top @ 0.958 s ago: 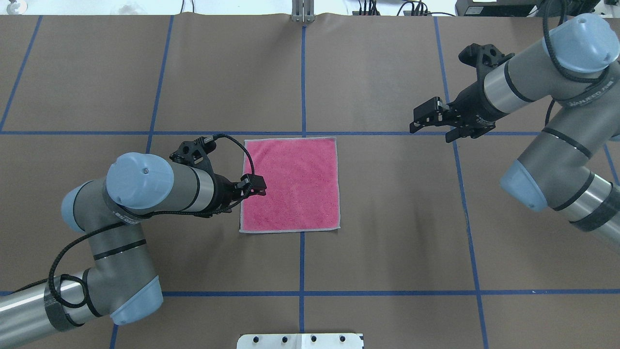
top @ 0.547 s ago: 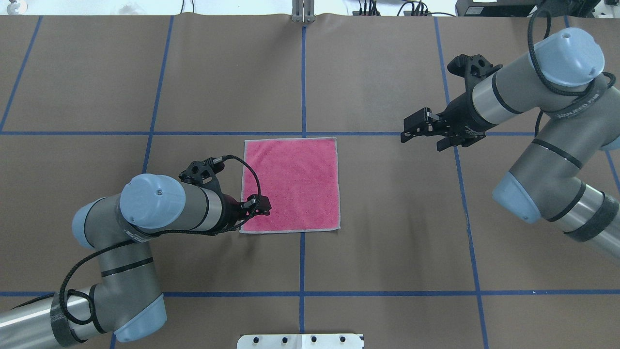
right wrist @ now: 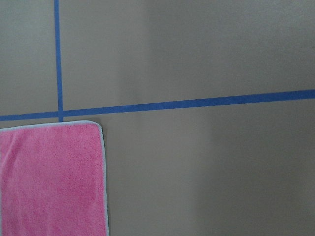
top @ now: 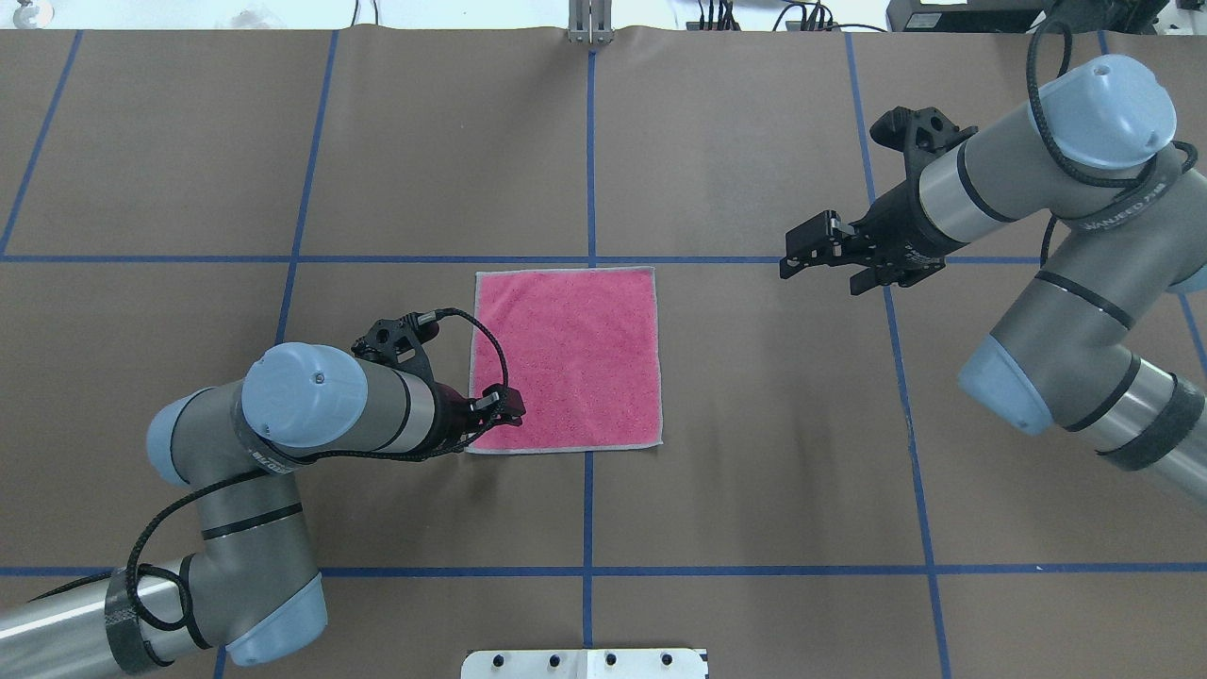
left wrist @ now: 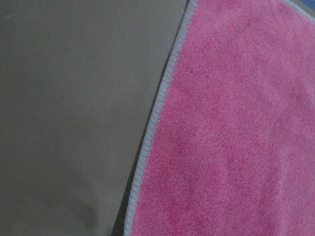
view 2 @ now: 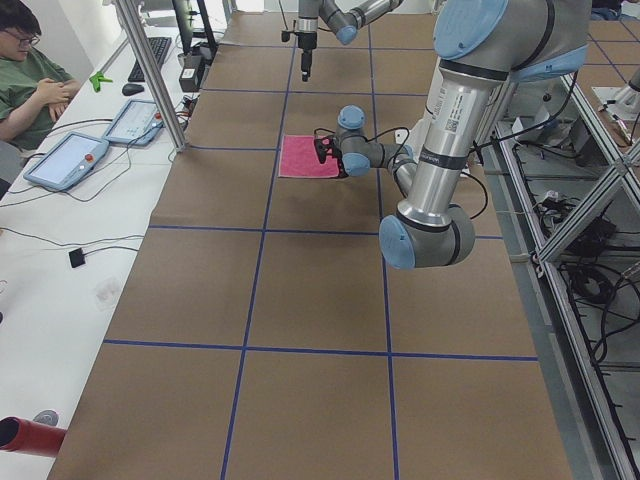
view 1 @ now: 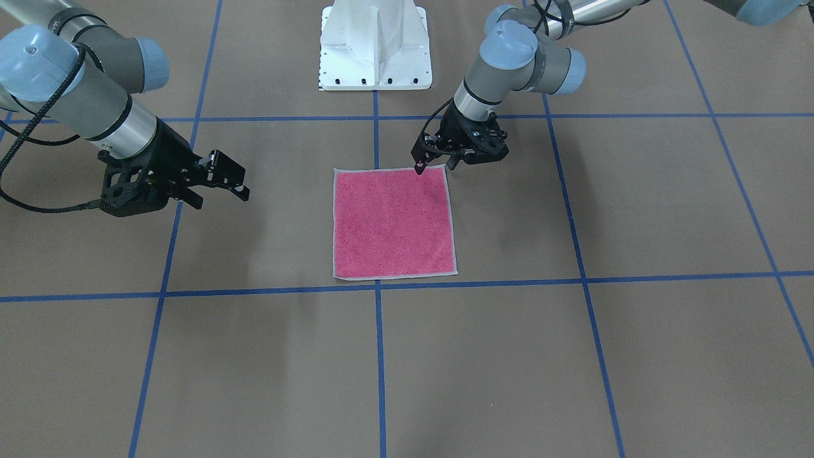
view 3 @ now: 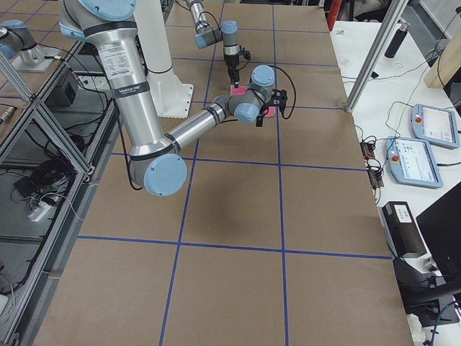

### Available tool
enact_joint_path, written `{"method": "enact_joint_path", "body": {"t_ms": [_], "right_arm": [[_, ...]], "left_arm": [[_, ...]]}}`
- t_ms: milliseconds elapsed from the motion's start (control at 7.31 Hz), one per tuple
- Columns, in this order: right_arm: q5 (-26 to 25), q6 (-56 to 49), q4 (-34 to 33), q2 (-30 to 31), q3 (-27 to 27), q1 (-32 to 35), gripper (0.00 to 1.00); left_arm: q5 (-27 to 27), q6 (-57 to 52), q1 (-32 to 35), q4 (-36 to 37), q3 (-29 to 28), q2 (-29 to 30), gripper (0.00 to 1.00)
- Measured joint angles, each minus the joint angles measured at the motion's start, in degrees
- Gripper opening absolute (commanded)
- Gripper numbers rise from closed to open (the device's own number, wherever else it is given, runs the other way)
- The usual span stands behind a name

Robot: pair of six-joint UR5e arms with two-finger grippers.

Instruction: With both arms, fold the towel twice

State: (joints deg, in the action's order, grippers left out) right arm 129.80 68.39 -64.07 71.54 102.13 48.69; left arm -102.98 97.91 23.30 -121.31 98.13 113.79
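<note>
One towel [top: 566,358], pink face up, light grey border showing all round. It lies flat and unfolded at the middle of the brown worktop [top: 754,471], its far edge along a blue tape line [top: 717,258] and its near edge well short of the next one. Two arms, two pincers. The left arm [top: 311,415] reaches in low from the robot's side. The left pincer [view 1: 434,168] is wide open, its tips down at the towel's near left corner, one over the pink and one by the border. Whether they touch the cloth I cannot tell; the left wrist view shows only worktop, border and pile, close and blurred. The right arm [top: 1037,170] is held up, well apart from the towel. The right pincer [view 1: 243,184] is spread wide and holds nothing; the right wrist view looks down on the towel's far right corner and the tape. Writing: white lettering on a dark band [top: 1132,203] near the right arm's wrist joint and a printed strip [view 2: 455,110] down the left arm's upright tube, both too small to read. One white pedestal base [view 1: 375,44]. One seated person in green [view 2: 30,80] at a side bench, with two flat control panels [view 2: 70,160] in front of him.
</note>
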Motion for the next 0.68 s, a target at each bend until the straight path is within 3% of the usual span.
{"method": "enact_joint_path", "body": {"t_ms": [684], "right_arm": [[0.4, 0.0, 0.0, 0.1, -0.1, 0.0, 1.0]], "left_arm": [[-0.1, 0.0, 0.0, -0.2, -0.7, 0.1, 0.73]]}}
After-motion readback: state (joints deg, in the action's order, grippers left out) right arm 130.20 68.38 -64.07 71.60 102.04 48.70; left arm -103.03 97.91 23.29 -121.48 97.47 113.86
